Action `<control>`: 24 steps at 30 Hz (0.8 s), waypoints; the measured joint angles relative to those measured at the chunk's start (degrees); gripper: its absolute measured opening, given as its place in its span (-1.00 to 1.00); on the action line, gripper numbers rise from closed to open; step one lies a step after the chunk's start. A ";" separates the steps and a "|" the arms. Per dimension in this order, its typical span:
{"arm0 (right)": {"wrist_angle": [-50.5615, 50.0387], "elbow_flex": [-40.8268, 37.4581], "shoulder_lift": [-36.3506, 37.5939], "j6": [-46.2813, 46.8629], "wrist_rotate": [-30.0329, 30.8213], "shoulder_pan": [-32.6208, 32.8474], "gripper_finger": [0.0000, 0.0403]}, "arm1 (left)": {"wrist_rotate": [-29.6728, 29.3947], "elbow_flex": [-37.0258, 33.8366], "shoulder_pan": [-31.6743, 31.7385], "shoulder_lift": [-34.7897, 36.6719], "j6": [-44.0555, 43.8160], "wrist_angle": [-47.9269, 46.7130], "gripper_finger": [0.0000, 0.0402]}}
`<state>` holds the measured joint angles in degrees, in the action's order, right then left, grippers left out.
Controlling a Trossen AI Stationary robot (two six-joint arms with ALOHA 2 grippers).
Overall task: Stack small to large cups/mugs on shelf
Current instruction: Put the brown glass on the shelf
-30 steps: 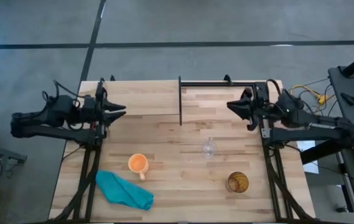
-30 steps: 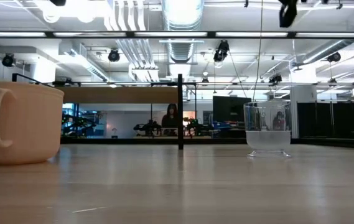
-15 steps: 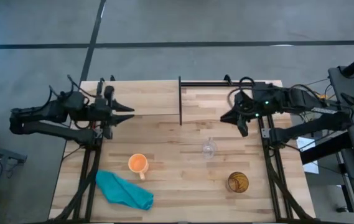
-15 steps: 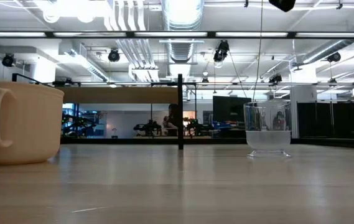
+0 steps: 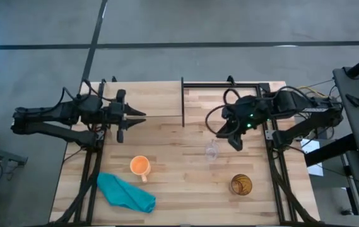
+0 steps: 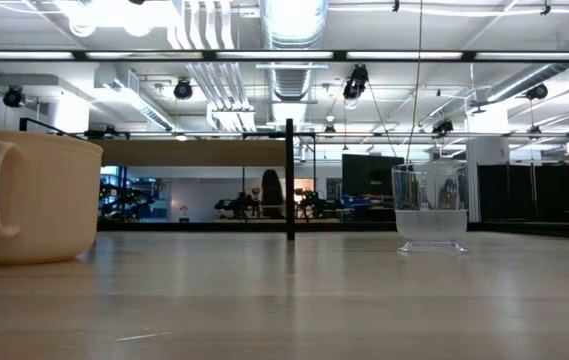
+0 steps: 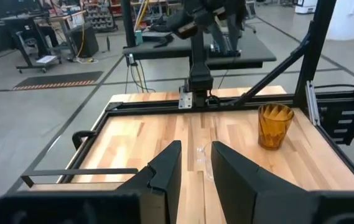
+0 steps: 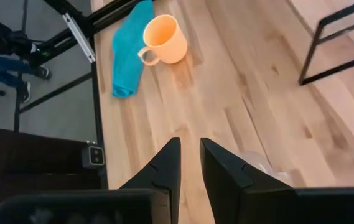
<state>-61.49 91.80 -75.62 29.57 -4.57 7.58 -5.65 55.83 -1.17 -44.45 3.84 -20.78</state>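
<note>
Nearest the right tool (image 5: 236, 140), fingers a narrow gap apart and empty: tiny clear glass cup (image 5: 212, 151), just beside the fingertips, toward the tabletop's (image 5: 179, 189) front. Farther front: larger amber translucent tumbler (image 5: 241, 185). Across: mid-sized orange handled mug (image 5: 140, 166), nearer the left tool (image 5: 135, 117), slightly parted, empty. Farthest: pale shelf (image 5: 147, 101), bare.

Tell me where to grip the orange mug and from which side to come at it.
Grip the orange mug by its rim, probably from straight above, one finger inside the open mouth. It stands upright, and its handle points toward the table's near edge beside the teal cloth, so take the wall away from the handle. The left claw is nearer.
</note>
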 joint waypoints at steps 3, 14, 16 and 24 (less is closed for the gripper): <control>0.00 0.86 -2.18 -0.04 -0.22 1.15 -0.72 | 0.00 0.00 0.00 0.05 0.02 1.72 -0.63; -2.05 1.61 -8.71 -3.01 -4.34 2.83 -0.72 | -0.26 -0.07 0.02 -0.09 -0.30 9.25 -0.63; -3.00 1.61 -9.78 -3.17 -8.04 2.81 -0.70 | -0.26 -0.07 0.04 -0.43 -0.37 10.19 -0.63; -10.95 1.61 -13.80 -7.46 -10.82 3.29 -0.49 | -0.39 0.04 0.04 -1.05 -0.52 10.70 -0.63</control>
<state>-72.44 93.41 -89.42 22.10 -15.39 10.87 -6.04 55.88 -1.13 -45.49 3.31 -10.07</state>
